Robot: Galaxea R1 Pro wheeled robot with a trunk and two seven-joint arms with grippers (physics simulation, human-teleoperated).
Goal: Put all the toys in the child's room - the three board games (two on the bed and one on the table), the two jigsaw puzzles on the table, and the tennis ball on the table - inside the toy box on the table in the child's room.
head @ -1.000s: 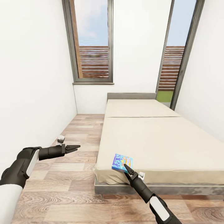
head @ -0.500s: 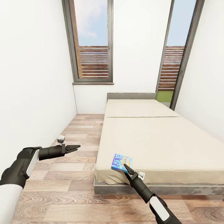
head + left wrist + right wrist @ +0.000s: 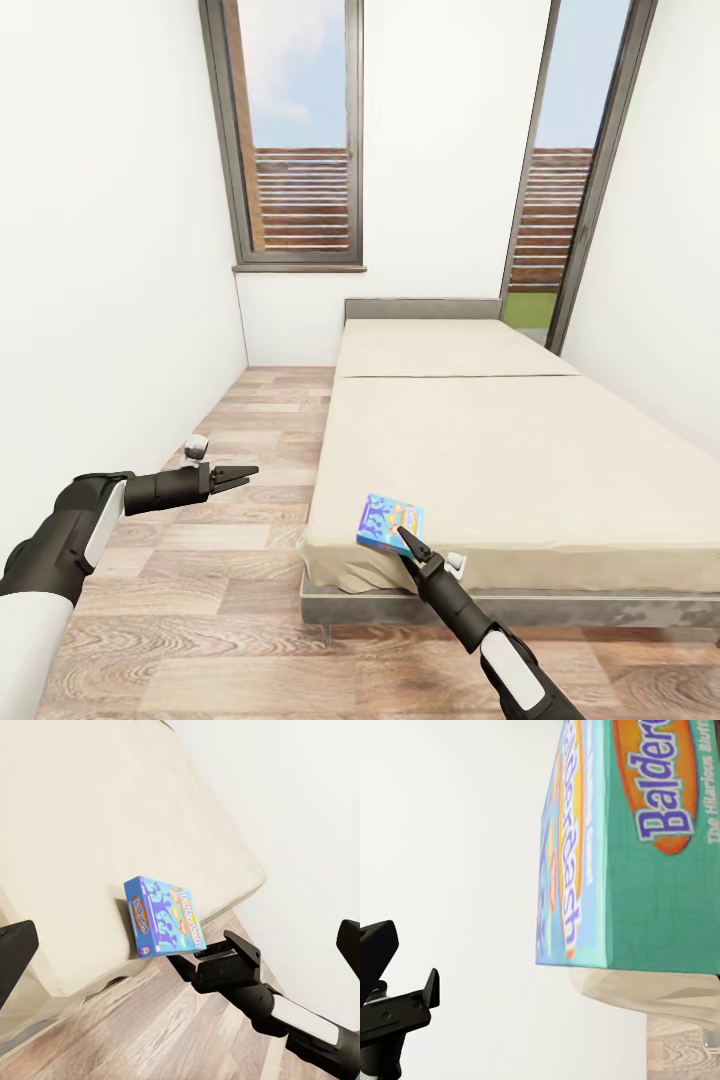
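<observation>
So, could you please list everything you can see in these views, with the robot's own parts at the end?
Board game: one, blue box lettered Balderdash, at the near corner of the bed, one edge raised off the mattress.
Bed: one, beige two-part mattress with a grey headboard, against the far wall.
Windows: two tall grey-framed ones, on the far wall; slatted fence outside.
Floor: wood-look planks, left of and in front of the bed.
Walls: white, on both sides and behind.
Left tool: one, black, over the floor left of the bed, holding nothing.
Right tool: one, black, tips at the board game's near edge; whether it grips it is unclear.
</observation>
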